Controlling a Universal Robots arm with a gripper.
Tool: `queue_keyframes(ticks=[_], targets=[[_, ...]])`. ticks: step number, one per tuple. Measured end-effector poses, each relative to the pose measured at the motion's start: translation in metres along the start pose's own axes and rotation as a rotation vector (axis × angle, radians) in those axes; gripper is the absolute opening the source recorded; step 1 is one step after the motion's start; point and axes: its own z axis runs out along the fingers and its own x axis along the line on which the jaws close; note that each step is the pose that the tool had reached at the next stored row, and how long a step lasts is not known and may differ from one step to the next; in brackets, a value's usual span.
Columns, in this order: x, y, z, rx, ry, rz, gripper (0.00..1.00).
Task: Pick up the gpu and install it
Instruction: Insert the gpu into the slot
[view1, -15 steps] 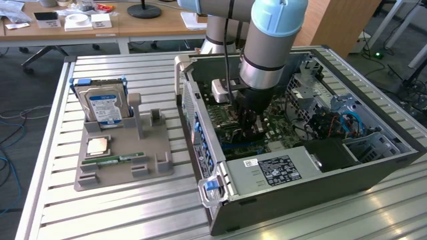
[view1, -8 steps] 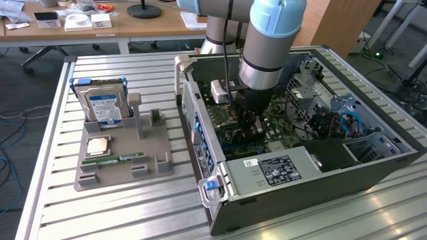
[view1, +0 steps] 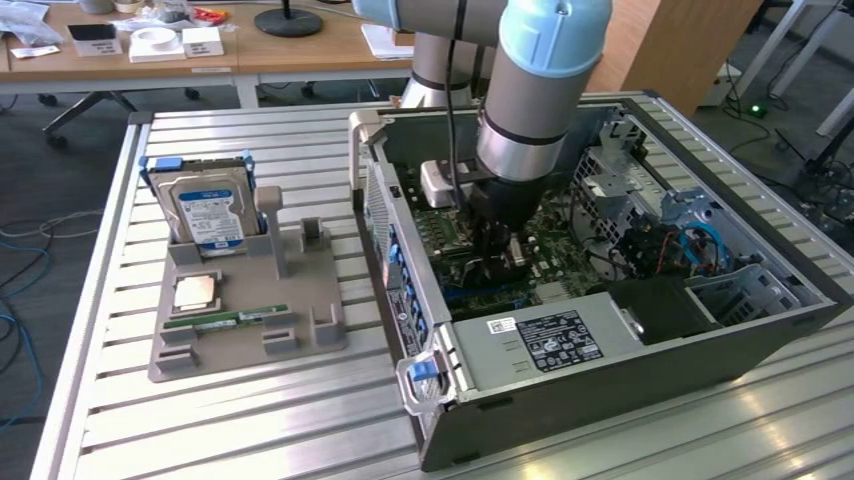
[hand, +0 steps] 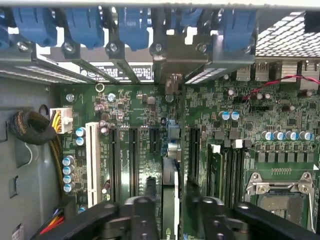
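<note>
My gripper (view1: 495, 252) is reaching down inside the open computer case (view1: 747, 330), just over the green motherboard (view1: 554, 265). In the wrist view the gpu (hand: 170, 172) shows edge-on as a thin card with a dark cooler side. It stands upright between my two black fingers (hand: 146, 200), which are moving off its faces. My gripper (hand: 170, 202) is opening around it. The card's lower edge sits in line with a black expansion slot (hand: 169, 150) on the motherboard (hand: 260, 115). Its far end points toward the silver rear bracket openings (hand: 172, 65) under the blue clips (hand: 132, 25).
Left of the case, a grey holder (view1: 247, 330) carries a silver hard drive (view1: 204, 212), a processor chip (view1: 195, 291) and a narrow green memory stick (view1: 227, 321). Cables (view1: 667, 250) and a drive cage (view1: 627, 170) crowd the case's far side. Memory slots (hand: 225, 170) and the processor socket (hand: 280, 195) lie beside the card.
</note>
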Motion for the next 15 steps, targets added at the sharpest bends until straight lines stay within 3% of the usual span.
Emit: queue_keyframes(ticks=[5,10,15], targets=[[0.000,-0.0003,-0.0002,-0.0002,0.0004,-0.001,0.51],[0.000,-0.0003,-0.0030,-0.0003,0.0006,0.000,0.51],[0.000,-0.0007,-0.0143,-0.0001,0.0003,-0.001,0.51]])
